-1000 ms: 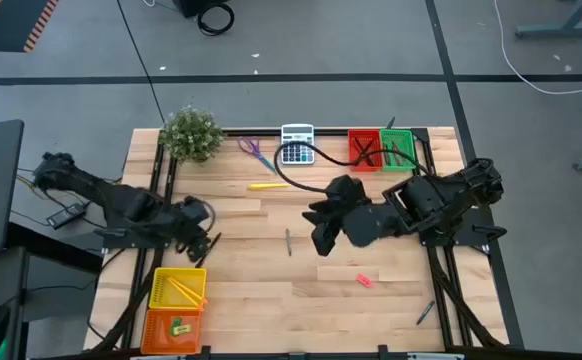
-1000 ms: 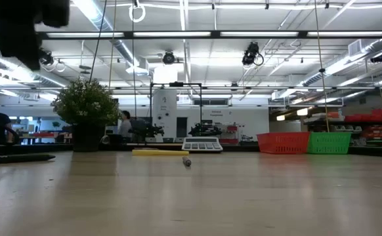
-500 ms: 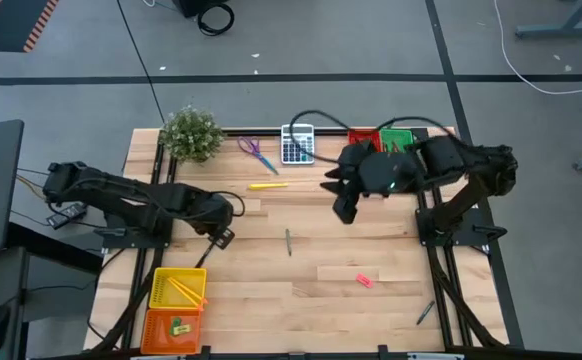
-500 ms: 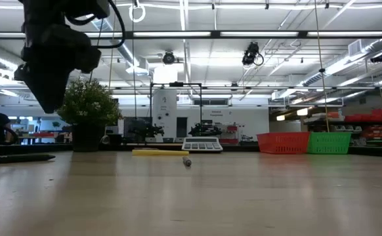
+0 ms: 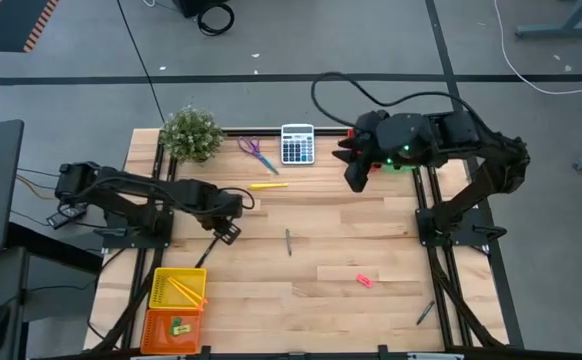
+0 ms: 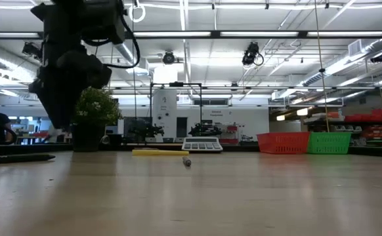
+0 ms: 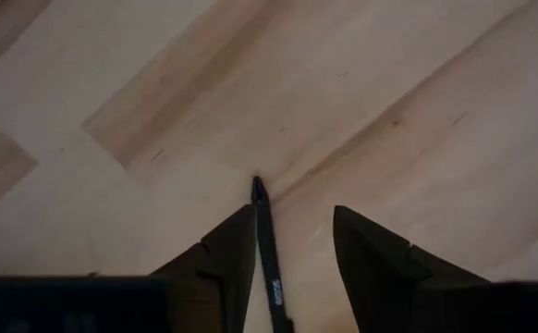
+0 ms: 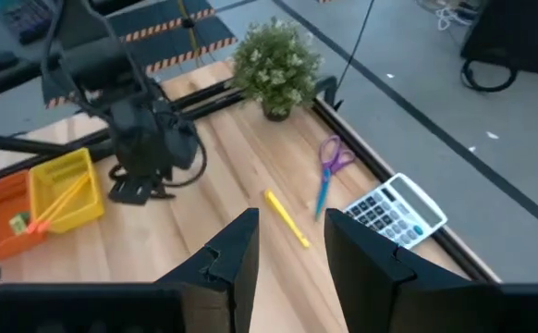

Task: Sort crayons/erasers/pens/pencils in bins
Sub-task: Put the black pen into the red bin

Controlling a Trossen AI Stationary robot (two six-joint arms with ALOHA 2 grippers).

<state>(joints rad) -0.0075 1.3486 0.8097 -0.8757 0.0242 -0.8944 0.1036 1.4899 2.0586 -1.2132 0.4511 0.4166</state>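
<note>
While parted, left pincer hovers above black pen.

Both arms are matte black and chunky-jointed — the right arm trails a looping black cable and shows a small green light.

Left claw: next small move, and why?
Probably lower the left claw further and line it up with the black pen. The left wrist view shows the pen lying on the table below the open fingers, so it likely isn't gripped yet. The right claw hangs open and empty near the calculator.
</note>
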